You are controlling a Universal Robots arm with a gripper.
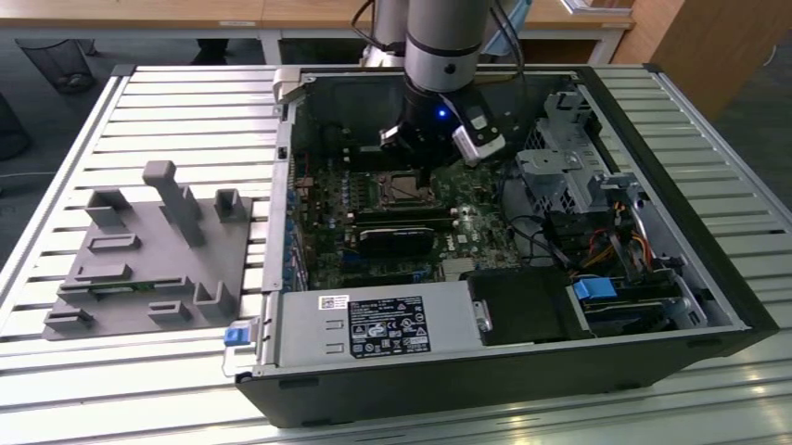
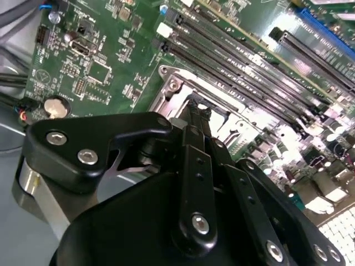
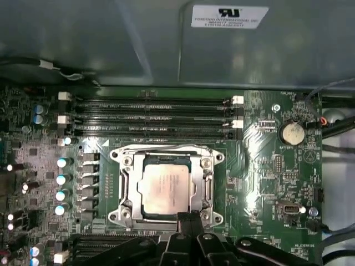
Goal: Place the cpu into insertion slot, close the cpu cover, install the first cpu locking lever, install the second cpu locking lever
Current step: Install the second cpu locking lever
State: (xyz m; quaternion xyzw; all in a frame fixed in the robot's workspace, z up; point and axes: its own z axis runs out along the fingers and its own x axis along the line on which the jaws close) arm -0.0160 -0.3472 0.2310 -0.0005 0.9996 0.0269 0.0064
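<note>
The gripper [image 3: 186, 219] is right at the edge of the insertion slot [image 3: 166, 187]. Its black fingers [image 2: 195, 119] look pressed together into one thin tip, and I see nothing held between them. The tip sits on or just over the slot's silver rim; I cannot tell if it touches.

The cpu [image 3: 165, 189] already lies flat in the slot. The cpu cover [image 3: 206, 177] is down around it, so the chip shows through the cover's window. So the work now looks like a locking lever by the rim. I cannot make out the thin levers for sure. I think the tip should push slowly and stay off the chip's face.

Just beyond the slot lie the long black memory slots [image 3: 152, 113], very near. In the exterior view, the arm [image 1: 442, 56] reaches down into the computer case [image 1: 495, 366]. The case walls stand around the green board [image 1: 371, 250], so there is little room to swing sideways. Straight up is open.
</note>
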